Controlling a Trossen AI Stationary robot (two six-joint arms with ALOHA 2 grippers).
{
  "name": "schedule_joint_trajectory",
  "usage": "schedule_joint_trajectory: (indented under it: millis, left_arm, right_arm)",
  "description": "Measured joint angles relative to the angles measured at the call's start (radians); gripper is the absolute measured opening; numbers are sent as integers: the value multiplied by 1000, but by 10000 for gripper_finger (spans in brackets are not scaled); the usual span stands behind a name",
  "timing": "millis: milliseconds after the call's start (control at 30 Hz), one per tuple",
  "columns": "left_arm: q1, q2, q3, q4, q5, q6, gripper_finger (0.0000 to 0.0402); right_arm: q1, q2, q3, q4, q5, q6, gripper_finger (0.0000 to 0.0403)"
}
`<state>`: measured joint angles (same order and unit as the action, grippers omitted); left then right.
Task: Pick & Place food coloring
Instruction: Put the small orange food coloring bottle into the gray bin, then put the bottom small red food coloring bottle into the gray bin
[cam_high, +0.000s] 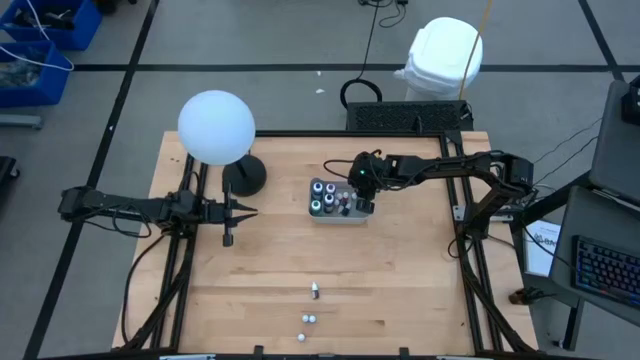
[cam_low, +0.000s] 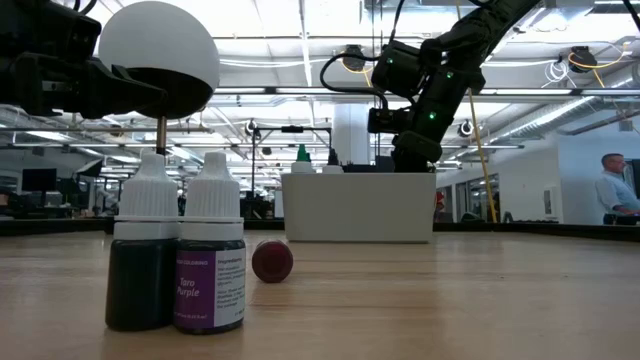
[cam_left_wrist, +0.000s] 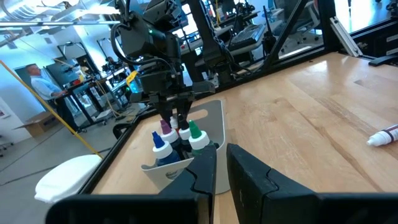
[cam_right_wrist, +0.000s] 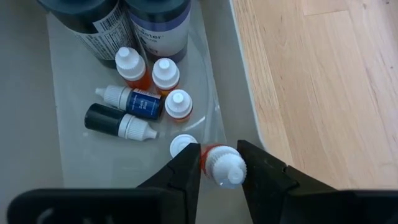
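Lying loose on the table (cam_high: 400, 290): four small bottles (cam_high: 314, 291).

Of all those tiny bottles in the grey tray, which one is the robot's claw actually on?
The small orange bottle with the white cap, sitting between the jaws of the right gripper over the tray. The other small bottles lie or stand apart from it, deeper in the tray.

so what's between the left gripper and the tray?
Only bare table in the high view between the left gripper and the tray; the lamp base stands just off that line.
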<state>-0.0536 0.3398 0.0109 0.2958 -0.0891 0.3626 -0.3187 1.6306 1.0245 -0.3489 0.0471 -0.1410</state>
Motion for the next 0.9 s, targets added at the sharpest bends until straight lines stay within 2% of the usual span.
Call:
schedule_joint_trajectory:
  millis: [567,700,900]
  left_arm:
    - [0,0,0,0,0,0,47]
    - [0,0,0,0,0,0,47]
    - [0,0,0,-8,-1,0,47]
  right_arm:
    - [0,-19,4,-6,4,-15,109]
    - [0,-96,30,-15,5,-32,109]
    - [7,-294,31,-36,4,-59,99]
